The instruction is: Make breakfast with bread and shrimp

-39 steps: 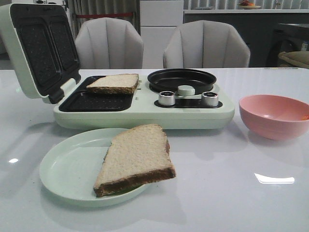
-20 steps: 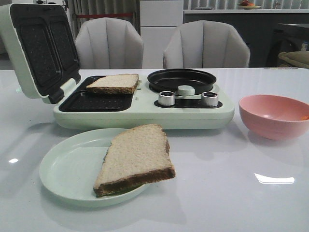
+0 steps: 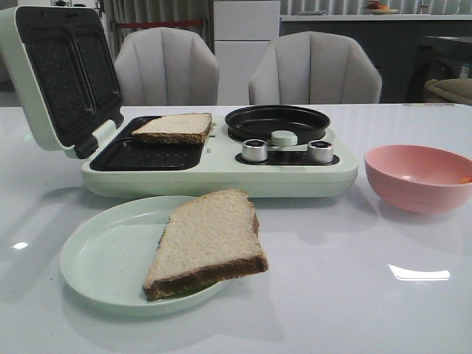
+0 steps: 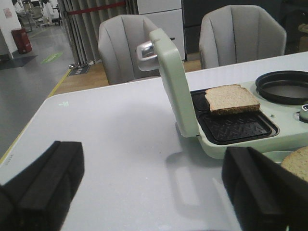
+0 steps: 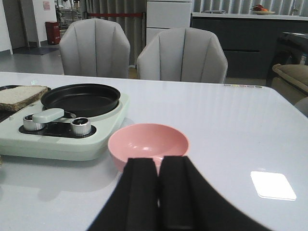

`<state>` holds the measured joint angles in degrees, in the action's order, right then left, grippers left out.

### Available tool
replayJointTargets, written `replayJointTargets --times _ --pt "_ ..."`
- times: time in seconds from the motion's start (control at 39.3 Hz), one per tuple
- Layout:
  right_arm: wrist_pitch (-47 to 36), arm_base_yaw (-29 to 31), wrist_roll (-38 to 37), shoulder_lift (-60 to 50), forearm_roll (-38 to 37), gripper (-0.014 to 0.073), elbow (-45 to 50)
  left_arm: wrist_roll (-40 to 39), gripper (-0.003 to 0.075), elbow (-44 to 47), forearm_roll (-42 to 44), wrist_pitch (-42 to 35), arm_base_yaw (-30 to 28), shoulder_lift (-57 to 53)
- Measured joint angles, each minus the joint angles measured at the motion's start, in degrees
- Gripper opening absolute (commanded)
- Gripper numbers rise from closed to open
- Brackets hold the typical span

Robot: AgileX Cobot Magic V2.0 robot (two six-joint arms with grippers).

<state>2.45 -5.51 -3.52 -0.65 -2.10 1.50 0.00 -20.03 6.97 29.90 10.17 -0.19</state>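
Two bread slices in our frames: one bread slice (image 3: 207,242) lay on a pale green plate (image 3: 96,258), overhanging its rim; the other slice (image 3: 174,127) sat on the ribbed dark plate of the mint sandwich maker (image 3: 221,171), lid (image 3: 59,74) up. We saw a glossy white surface (image 3: 354,295) and two grey padded chairs (image 3: 316,68) behind. Round black pan (image 3: 277,120), two metal knobs. Pink bowl (image 3: 419,175) smooth, with an orange speck at its edge, maybe the shrimp (image 3: 464,178). Left tool (image 4: 144,185) fingers wide apart, right tool (image 5: 159,192) fingers slightly apart, probably holding something.
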Motion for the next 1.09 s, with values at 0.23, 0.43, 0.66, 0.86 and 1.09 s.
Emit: replayJointTargets --times 0.23,0.43,0.66,0.86,1.09 --pt "0.0 0.0 0.0 0.0 0.0 0.0146 0.0 0.0 0.0624 0.1 -0.1 -1.4 2.6 0.0" --pt "-2.4 0.0 0.0 0.0 0.0 0.0146 0.1 -0.6 0.0624 0.2 -1.4 -1.5 3.1 0.0" --pt "-8.4 0.0 -0.6 0.0 0.6 0.0146 -1.1 -1.7 0.0624 0.2 -3.6 -0.9 3.1 0.0" --pt "6.4 0.0 -2.3 5.9 1.5 0.0146 -13.7 -3.5 0.0624 0.2 -4.1 -0.2 3.1 0.0" --pt "15.2 0.0 -2.5 13.7 1.6 0.0146 -17.5 -3.6 0.0624 0.2 -4.1 -0.2 3.1 0.0"
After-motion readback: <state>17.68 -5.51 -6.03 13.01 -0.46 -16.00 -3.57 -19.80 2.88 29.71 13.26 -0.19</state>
